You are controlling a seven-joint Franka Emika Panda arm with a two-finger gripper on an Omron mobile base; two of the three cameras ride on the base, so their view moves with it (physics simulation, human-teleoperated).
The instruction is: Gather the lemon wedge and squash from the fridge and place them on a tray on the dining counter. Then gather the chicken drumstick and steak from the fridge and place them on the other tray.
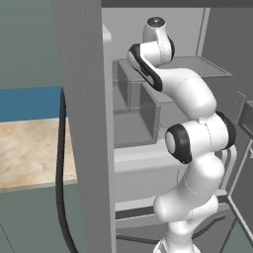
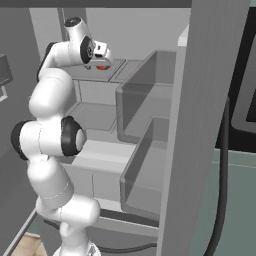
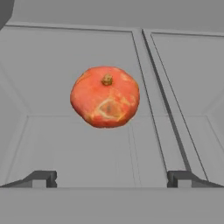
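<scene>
In my hand view the gripper (image 3: 111,178) has its fingers spread wide with nothing between them, and the squash (image 3: 105,96) sits at twelve o'clock on the fridge shelf (image 3: 52,65).

Ahead of the claw (image 3: 111,178), between its dark grey tips: orange-red squash (image 3: 105,96), mottled with paler yellowish patches, brown stem nub on top. Beneath and around it, plain pale grey fridge shelf (image 3: 65,144), split by a darker grey seam.

A round, orange-red squash (image 3: 105,96) with a small brown stem sits on a grey fridge shelf, ahead of the hand, centred between its fingertips.
</scene>
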